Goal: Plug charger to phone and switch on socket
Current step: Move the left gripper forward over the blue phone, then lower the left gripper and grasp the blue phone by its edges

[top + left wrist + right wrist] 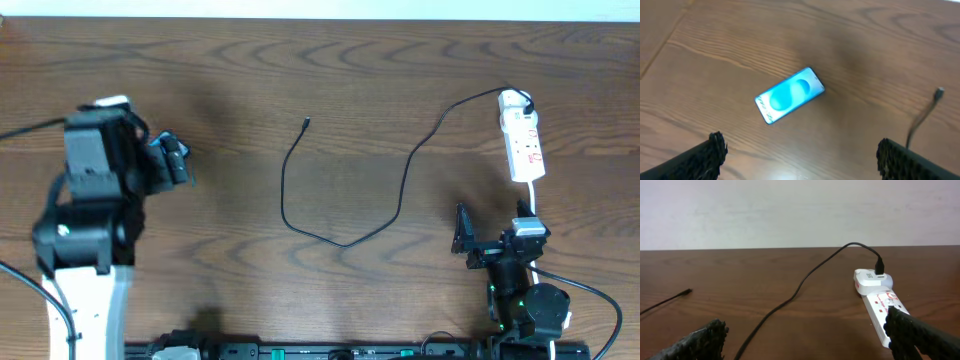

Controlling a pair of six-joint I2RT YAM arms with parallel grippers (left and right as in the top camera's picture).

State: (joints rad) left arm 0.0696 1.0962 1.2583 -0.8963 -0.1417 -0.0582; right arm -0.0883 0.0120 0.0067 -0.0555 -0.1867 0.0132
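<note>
The phone (pixel 790 95), light blue screen up, lies slanted on the wooden table ahead of my left gripper (pixel 797 155), which is open and empty. From overhead the left gripper (pixel 172 160) hangs over that spot and covers the phone. The charger (pixel 345 242) is a thin black cable looping across the table; its free connector (pixel 306 123) lies apart from the phone and also shows in the left wrist view as the connector (pixel 939 92). Its other end is plugged into the white socket (pixel 523 140) at the right. My right gripper (pixel 805 340) is open and empty, its right finger beside the socket (pixel 877 297).
The table's far edge meets a pale wall in the right wrist view. The socket's white lead (pixel 533 195) runs toward the right arm's base (pixel 530 305). The left arm's white base (pixel 85 310) stands at the front left. A black rail (pixel 350 350) lines the front edge.
</note>
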